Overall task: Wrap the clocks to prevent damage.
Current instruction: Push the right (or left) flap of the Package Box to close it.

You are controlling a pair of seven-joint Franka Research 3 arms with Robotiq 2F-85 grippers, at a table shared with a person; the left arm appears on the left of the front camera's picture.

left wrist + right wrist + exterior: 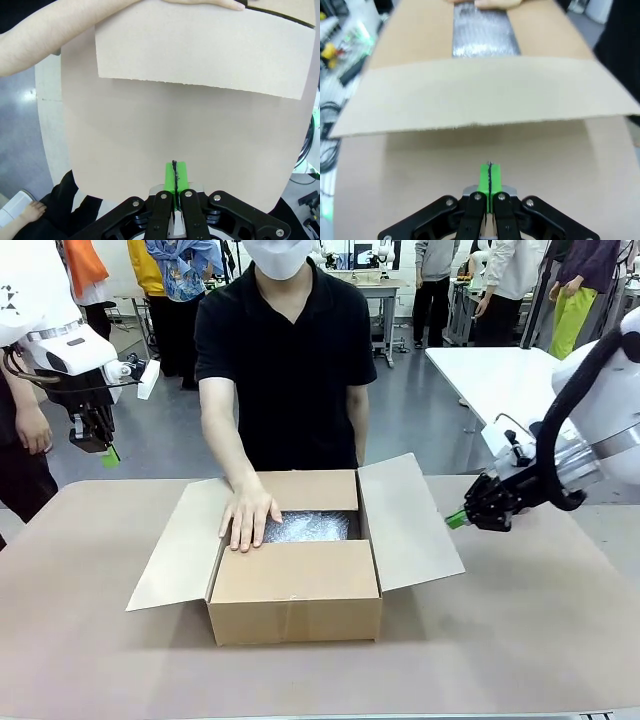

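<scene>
Front view: the box sits mid-table with its near flap folded over and its left flap and right flap splayed out. Bubble wrap shows in the gap. No clock can be seen; presumably they lie under the wrap.

The risk, as I judge it, is that the right gripper, just beside the right flap's edge, shoves the flap or the whole box instead of folding it. A push toward the middle could also catch the person's hand, lying flat on the box top at its far left.

The right arm comes in low from the right, its gripper pointing left, pads pressed together on nothing, so it can only nudge. The left gripper hangs high at the far left, pointing down, likewise closed and empty, well apart from the box.
</scene>
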